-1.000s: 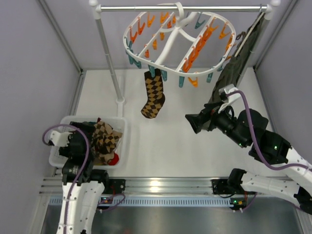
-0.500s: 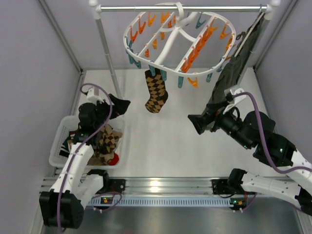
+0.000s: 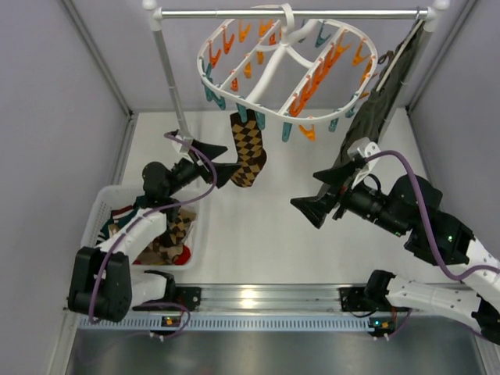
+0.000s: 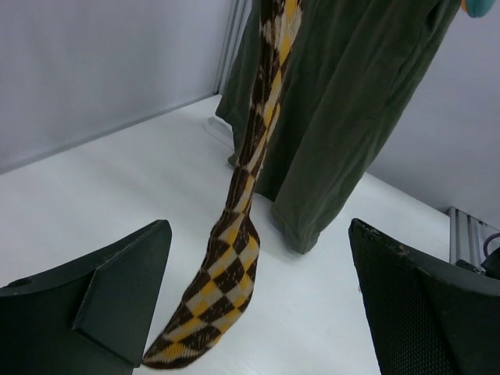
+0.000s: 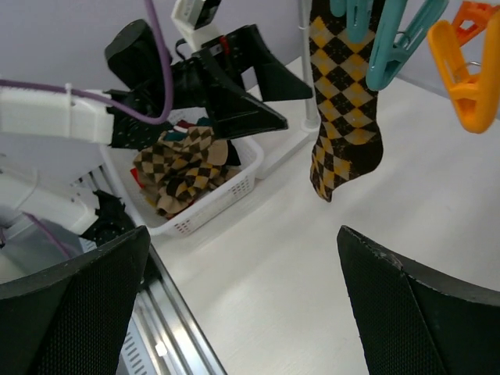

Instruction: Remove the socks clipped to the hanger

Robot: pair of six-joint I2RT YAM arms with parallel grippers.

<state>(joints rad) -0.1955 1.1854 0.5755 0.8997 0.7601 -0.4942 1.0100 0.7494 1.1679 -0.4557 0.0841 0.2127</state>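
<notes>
While the white oval hanger [image 3: 275,69] hangs by its hook from the metal rail [image 3: 234,13], top view shows just one argyle sock [image 3: 247,150] clipped to it, at the near-left rim, toe down over the white counter [image 3: 258,234]. L arm reaches from the left w/ the left pincer [image 3: 229,161] spread wide, its tips right at the sock's foot; can't tell from here whether they touch. Below that arm sits a white basket [image 3: 95,221] w/ a heap of socks [image 3: 166,228] inside, argyle on top. R arm is mid-right, the right pincer [image 3: 305,191] also wide apart, gripping nothing, pointing twd the hanging sock but well apart from it. An olive garment [image 3: 383,101] hangs from the rail's R end. Left wrist view: both dark fingers [image 4: 94,301] are parted w/ the sock's foot dangling between them, nearer the left one, a gap showing on each side; the olive garment hangs behind. Right wrist view: fingers at the frame's two lower corners, far apart, nothing between. The sock hangs upper centre from a teal clip [image 5: 389,45], an orange clip [image 5: 461,70] empty beside it. L arm's spread pincer sits just left of the sock, and the basket lies under it, heap incl. argyle pieces.
</notes>
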